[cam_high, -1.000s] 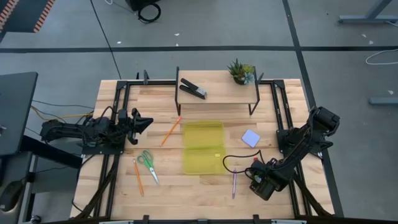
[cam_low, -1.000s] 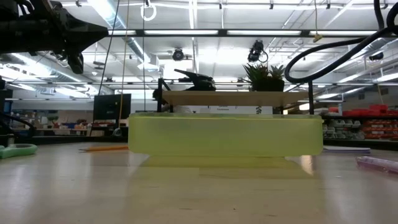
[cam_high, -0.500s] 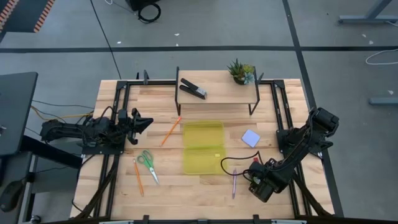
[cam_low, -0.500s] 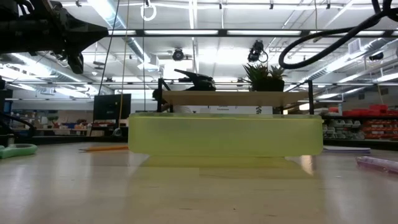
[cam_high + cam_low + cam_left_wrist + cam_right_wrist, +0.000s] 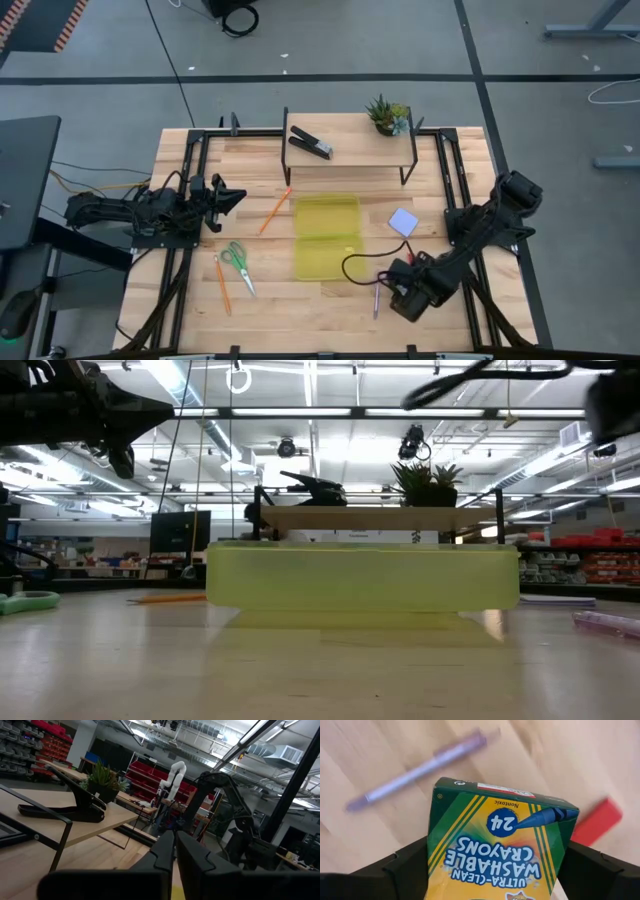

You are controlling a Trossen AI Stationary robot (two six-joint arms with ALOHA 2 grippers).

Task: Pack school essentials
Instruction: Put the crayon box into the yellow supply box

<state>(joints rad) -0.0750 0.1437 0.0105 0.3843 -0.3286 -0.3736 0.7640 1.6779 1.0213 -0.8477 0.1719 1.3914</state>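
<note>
My right jaws (image 5: pixel 398 296) are clenched on the yellow-green crayon box (image 5: pixel 502 850), spread wide across its width. The box is raised above the counter (image 5: pixel 270 300) near its front right area, with its printed face toward my wrist camera. On either side of it lie the purple pen (image 5: pixel 417 770) and, apart from the pen, the red eraser (image 5: pixel 596 821); both rest flat on the wood.

My left jaws (image 5: pixel 232 196) are closed on nothing and hang above the left side of the counter.

The translucent yellow case (image 5: pixel 326 236) lies at the centre of the counter. The pale blue notepad (image 5: pixel 403 221) lies just right of it. One orange pencil (image 5: pixel 275 210) lies left of the case. The green-handled scissors (image 5: pixel 238 264) and a second orange pencil (image 5: pixel 221 284) lie near the front left.

The black stapler (image 5: pixel 311 144) and potted plant (image 5: pixel 387 115) stand on the raised shelf (image 5: pixel 350 153) at the rear.
</note>
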